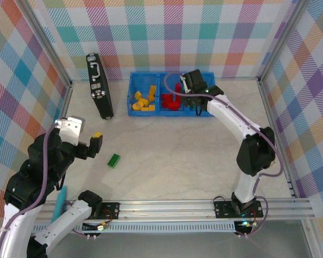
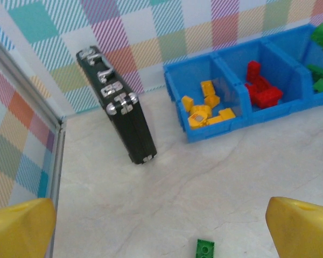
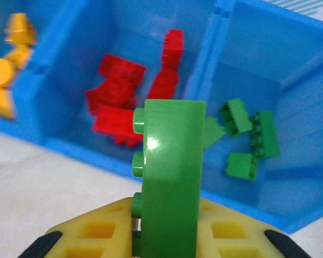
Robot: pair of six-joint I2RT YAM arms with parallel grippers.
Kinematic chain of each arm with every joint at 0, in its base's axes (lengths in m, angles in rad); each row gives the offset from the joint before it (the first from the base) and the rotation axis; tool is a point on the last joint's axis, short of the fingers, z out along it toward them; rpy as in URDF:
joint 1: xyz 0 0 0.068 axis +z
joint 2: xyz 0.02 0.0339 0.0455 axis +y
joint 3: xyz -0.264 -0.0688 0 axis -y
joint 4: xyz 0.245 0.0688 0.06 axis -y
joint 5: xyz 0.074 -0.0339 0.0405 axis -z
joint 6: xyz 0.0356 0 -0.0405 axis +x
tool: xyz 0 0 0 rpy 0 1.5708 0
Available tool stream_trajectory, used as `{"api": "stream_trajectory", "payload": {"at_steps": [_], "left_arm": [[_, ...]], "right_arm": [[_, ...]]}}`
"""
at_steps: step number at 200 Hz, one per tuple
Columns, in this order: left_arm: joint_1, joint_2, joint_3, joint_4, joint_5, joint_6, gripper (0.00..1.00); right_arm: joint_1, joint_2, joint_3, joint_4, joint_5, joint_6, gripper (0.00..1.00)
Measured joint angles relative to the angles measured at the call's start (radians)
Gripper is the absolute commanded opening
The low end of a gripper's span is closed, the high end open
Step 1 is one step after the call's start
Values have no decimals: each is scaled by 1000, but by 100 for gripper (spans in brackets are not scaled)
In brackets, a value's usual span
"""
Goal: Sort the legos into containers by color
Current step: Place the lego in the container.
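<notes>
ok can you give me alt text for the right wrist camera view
The right gripper, yellow-fingered, is shut on a green plastic lego brick held on end in front of a long blue plastic bin. Behind it one compartment holds red bricks, the next to the right holds small green bricks, and yellow-orange bricks show blurred at the left edge.

A bin is set at the table's back, a case just left. Bricks lie in its compartments, a gripped brick over its right end, a loose brick well before it.
</notes>
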Motion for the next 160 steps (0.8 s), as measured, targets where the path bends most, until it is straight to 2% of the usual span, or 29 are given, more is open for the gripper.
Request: {"api": "stream_trajectory", "payload": {"at_steps": [37,66,110,144,160], "left_arm": [[-2,-6,95,-17,63,42,100],[-15,3,166,-34,90,58,100],[-20,32,172,-38,94,62,100],[-28,50,172,-39,96,64,100],[-32,50,174,-41,96,65,100]], "right_arm": [[-92,165,58,36,10,-23,27],[-139,257,120,42,12,-30,34],[-155,266,153,45,6,-31,50],[-155,253,143,46,-10,-24,47],[-144,201,94,40,-18,-13,47]]}}
